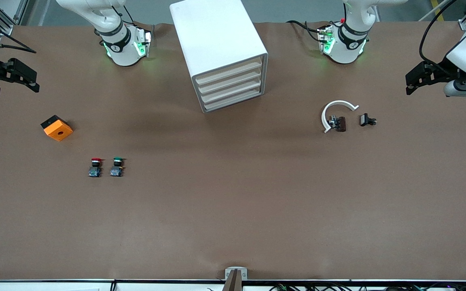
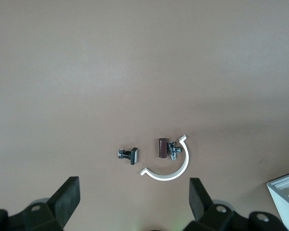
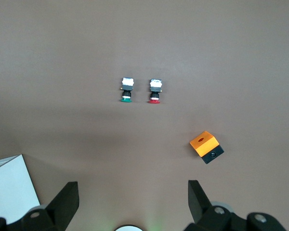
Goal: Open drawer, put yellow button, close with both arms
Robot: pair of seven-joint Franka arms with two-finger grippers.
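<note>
The cabinet (image 1: 221,52) stands between the two arm bases, its four cream-fronted drawers (image 1: 229,87) all pushed in flush and facing the front camera at a slight angle. No yellow-capped button shows in any view. A red-capped button (image 1: 95,167) and a green-capped button (image 1: 116,167) lie side by side toward the right arm's end of the table, nearer the front camera than the cabinet. The orange cube (image 1: 57,128) with a hole lies close to them, nearer that end's edge.

Toward the left arm's end, a white curved clip (image 1: 335,113) arcs around a small brown and metal part (image 1: 338,123), with a small black part (image 1: 366,120) just beside them.

The right gripper (image 1: 18,79) hangs over the right arm's edge of the table, fingers (image 3: 63,202) spread wide and holding nothing. The left gripper (image 1: 423,79) hangs over the left arm's end, fingers (image 2: 65,199) likewise wide apart and empty, its wrist camera looking down on the clip.
</note>
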